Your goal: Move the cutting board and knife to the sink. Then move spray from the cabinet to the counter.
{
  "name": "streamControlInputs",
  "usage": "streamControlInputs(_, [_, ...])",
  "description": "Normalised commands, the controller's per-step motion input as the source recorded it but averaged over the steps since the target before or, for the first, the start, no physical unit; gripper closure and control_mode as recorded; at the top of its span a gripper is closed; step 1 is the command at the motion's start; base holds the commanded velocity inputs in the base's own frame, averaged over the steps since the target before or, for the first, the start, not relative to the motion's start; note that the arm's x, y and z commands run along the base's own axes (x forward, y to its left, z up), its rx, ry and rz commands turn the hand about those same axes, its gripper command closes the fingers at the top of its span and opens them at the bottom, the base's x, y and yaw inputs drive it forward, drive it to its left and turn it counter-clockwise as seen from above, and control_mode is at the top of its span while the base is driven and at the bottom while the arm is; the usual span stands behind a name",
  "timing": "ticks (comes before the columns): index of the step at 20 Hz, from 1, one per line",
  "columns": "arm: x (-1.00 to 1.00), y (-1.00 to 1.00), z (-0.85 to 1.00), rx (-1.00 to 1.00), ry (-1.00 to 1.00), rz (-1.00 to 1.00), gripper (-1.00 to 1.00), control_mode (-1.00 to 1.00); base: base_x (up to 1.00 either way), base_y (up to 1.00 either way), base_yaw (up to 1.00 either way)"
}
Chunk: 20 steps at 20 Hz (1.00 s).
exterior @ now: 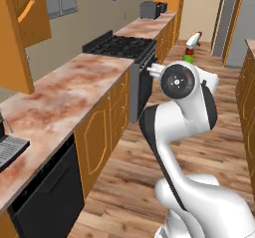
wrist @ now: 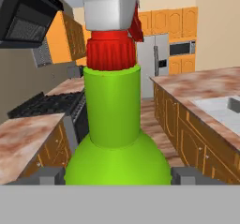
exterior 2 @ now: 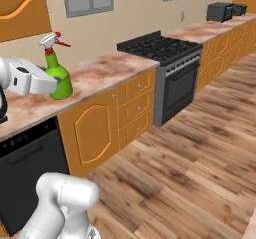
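Note:
My gripper [exterior 2: 53, 86] is shut on the spray [exterior 2: 56, 75], a green bottle with a red neck and white trigger nozzle, held upright in the air beside the counter [exterior 2: 102, 72]. In the hand view the spray [wrist: 112, 124] stands between my fingertips [wrist: 47, 176]. From the left base, the spray [exterior: 191, 44] pokes out above my arm's elbow. The cabinet [exterior: 22, 18] hangs at the upper left with its door swung open. A grey corner of the sink [exterior: 10, 150] shows at the left edge. The cutting board and knife are out of view.
A black stove [exterior: 119, 47] with its oven [exterior 2: 175, 88] breaks the counter run further along. A dark dishwasher front [exterior: 50, 192] sits under the counter near me. An island counter [wrist: 201, 92] runs on the opposite side. A toaster [exterior 2: 220, 11] stands far back.

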Motion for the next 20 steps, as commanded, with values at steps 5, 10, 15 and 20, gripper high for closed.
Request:
streamControlInputs(5, [0.00, 0.00, 0.00, 0.00, 0.00, 0.00, 1.00, 1.00, 0.23, -0.41, -0.59])
streamControlInputs(10, [0.00, 0.00, 0.00, 0.00, 0.00, 0.00, 1.00, 1.00, 0.54, -0.01, -0.41])
streamControlInputs(15, [0.00, 0.00, 0.00, 0.00, 0.00, 0.00, 1.00, 1.00, 0.75, 0.06, -0.30])
streamControlInputs(20, [0.00, 0.00, 0.00, 0.00, 0.00, 0.00, 1.00, 1.00, 0.82, 0.01, -0.26])
